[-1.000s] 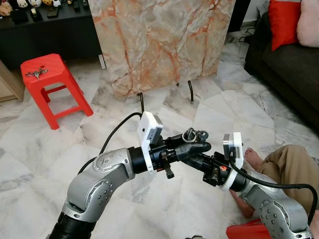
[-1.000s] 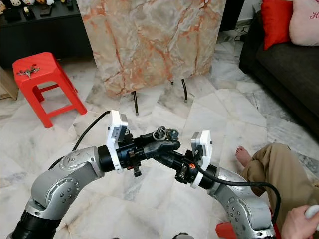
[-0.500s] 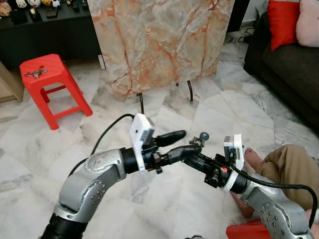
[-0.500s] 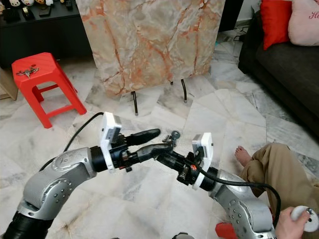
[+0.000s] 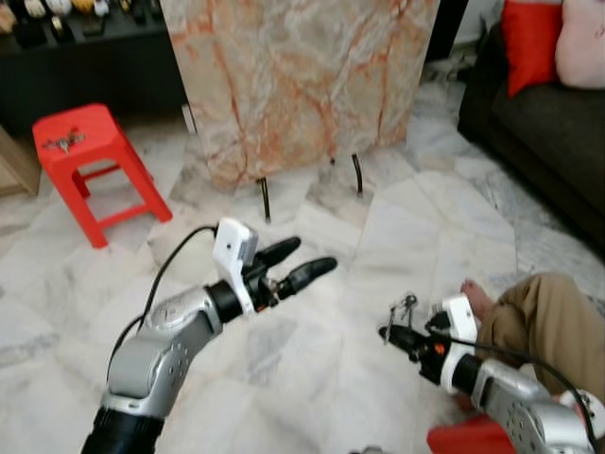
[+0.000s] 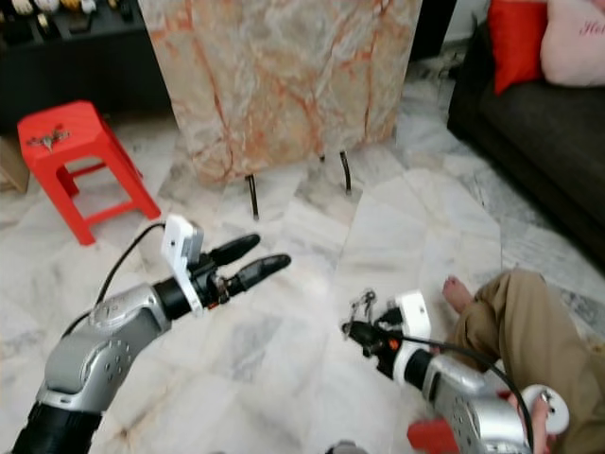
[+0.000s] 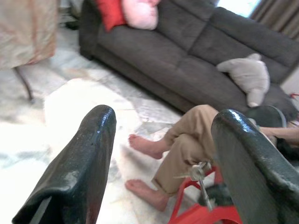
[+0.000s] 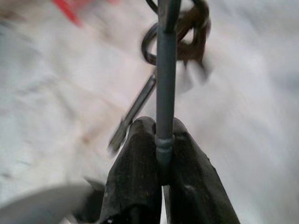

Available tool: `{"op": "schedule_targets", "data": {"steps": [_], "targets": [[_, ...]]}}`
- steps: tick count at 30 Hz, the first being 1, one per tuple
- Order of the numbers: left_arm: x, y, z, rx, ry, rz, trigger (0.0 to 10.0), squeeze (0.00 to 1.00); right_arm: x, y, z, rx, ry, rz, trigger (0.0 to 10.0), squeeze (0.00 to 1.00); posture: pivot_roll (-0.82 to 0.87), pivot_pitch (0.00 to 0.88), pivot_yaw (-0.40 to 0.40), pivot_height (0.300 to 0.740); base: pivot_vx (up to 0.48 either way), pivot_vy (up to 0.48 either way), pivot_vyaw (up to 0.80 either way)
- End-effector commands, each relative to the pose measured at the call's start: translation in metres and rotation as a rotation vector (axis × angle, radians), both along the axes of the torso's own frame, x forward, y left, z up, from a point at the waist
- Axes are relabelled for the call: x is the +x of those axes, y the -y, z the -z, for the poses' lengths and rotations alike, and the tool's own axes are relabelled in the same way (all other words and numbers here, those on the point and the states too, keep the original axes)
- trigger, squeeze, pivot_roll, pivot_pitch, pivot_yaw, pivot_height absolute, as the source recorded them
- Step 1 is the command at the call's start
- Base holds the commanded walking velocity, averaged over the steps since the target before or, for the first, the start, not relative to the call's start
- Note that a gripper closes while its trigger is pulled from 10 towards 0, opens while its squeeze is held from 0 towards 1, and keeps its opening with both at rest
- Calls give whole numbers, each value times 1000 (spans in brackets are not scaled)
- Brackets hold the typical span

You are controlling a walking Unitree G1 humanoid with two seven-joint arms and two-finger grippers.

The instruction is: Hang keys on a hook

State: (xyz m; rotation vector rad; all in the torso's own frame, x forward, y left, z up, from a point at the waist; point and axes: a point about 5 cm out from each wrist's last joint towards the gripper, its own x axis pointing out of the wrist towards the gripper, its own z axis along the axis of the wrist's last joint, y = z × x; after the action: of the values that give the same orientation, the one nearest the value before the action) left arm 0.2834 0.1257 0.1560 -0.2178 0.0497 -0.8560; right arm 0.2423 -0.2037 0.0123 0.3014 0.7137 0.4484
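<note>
My right gripper (image 5: 387,333) is low at the right, above the marble floor, shut on a thin grey stem from which the key ring with its keys (image 5: 406,305) sticks up. Its wrist view shows both fingers (image 8: 135,158) pinched on that stem, with the keys (image 8: 180,32) blurred beyond. My left gripper (image 5: 312,253) stands open and empty higher up, to the left of the keys and apart from them. Between its two fingers in its wrist view, the keys (image 7: 198,171) are in sight.
An upright marble panel (image 5: 302,76) on thin black legs stands ahead. A red stool (image 5: 90,156) at the far left bears another bunch of keys (image 5: 64,144). A person's bare foot (image 5: 475,297) and tan trouser leg lie beside my right arm. A dark sofa (image 5: 539,123) runs along the right.
My left gripper has opened, let go of the keys and drawn back to the left. My right gripper has dropped down and to the right with the keys in it.
</note>
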Motion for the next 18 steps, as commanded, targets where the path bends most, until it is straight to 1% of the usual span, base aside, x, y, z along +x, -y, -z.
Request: {"op": "schedule_targets", "data": {"steps": [1,2,3,5,8,11,14,16,17,18], "targets": [[-3,-3,6,5,-15,-11,10000,0,-11,7,20,-68,-93,46,0,0,-167,151,-26,727,0,0,0],[-3,-3,6,5,-15,-11,10000,0,-11,7,20,-68,-93,46,0,0,-167,151,-26,727,0,0,0],[-5,-3,9,-3,-30,-7,10000,0,-16,10,28,-83,-141,83,0,0,-166,152,-25,727,0,0,0],[-6,-4,13,-3,-44,-12,10000,0,-19,12,34,-104,-164,108,0,0,-166,152,-25,727,0,0,0],[-10,-6,24,-18,-88,-27,10000,0,-23,15,46,-179,-205,158,0,0,-164,157,-22,727,0,0,0],[-11,-8,29,-25,-108,-33,10000,0,-21,17,48,-199,-206,202,0,0,-168,161,-21,727,0,0,0],[-13,-10,36,-26,-133,-46,10000,0,-17,19,48,-225,-185,254,0,0,-167,162,-19,727,0,0,0],[-13,-10,37,-25,-135,-47,10000,0,-17,19,49,-229,-182,256,0,0,-167,162,-19,727,0,0,0],[-13,-11,42,-29,-154,-59,10000,0,-12,21,47,-251,-161,304,0,0,-168,162,-17,727,0,0,0],[-13,-11,45,-27,-164,-66,10000,0,-10,22,46,-268,-148,321,0,0,-168,162,-17,727,0,0,0]]}}
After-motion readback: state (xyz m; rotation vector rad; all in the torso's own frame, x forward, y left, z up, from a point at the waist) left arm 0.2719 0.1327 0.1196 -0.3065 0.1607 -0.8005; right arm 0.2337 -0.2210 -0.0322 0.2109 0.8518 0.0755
